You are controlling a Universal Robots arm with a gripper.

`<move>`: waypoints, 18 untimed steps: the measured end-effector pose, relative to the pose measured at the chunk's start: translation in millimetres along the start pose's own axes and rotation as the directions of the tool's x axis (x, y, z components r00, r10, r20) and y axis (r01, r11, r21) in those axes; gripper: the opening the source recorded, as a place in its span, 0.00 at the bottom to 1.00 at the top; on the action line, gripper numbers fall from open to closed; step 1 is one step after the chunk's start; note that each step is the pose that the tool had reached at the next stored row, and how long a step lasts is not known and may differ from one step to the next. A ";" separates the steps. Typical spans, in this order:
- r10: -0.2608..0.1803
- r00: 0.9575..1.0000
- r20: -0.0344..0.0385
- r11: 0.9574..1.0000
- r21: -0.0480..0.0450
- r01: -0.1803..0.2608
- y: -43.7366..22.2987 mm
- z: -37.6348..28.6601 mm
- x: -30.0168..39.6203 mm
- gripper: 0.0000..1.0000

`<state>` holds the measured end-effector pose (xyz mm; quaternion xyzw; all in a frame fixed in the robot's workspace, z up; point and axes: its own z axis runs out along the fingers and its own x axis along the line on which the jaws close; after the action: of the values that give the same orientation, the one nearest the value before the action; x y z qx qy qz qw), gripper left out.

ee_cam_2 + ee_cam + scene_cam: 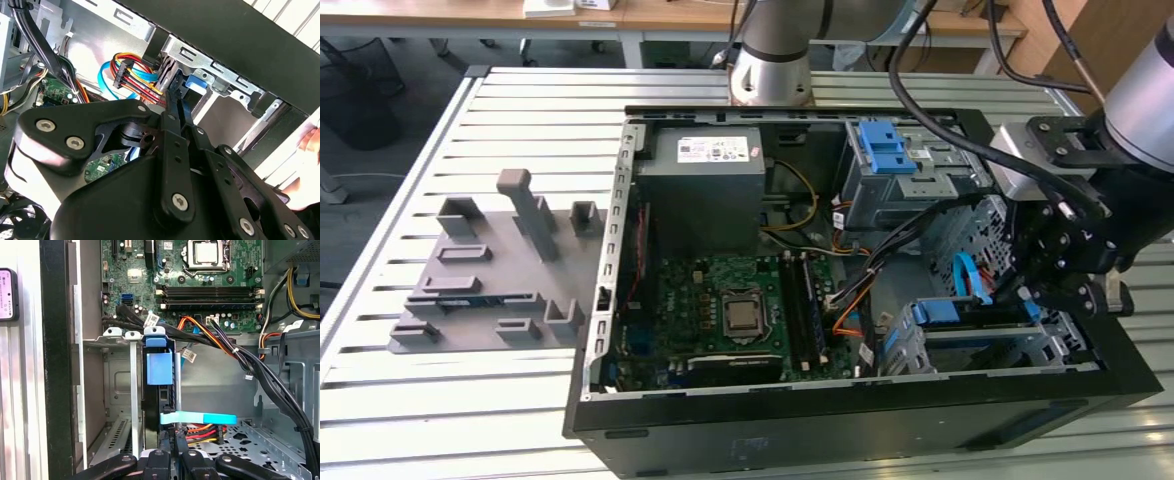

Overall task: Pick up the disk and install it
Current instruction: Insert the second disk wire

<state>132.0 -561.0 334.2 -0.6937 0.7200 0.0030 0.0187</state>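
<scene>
I have the gripper down inside the case, at its front corner by the lower bay, fingers narrow and, as far as I can judge from the first wrist view, pinched on the rear edge of the disk. The disk stands on edge in that bay, its blue carrier facing the board. To do this well I push straight along the rails, keep the disk square to the bay walls, and mind the blue cable and the wire bundle beside the fingers.
</scene>
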 end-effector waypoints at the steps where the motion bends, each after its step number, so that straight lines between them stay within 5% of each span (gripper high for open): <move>1: 0.000 1.000 0.000 1.000 0.000 0.000 0.0 0.2 0.1 0.16; 18: 0.002 1.000 0.004 1.000 -0.003 -0.002 -0.8 5.9 1.7 0.16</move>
<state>132.8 -562.5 328.2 -0.6929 0.7208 0.0052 0.0191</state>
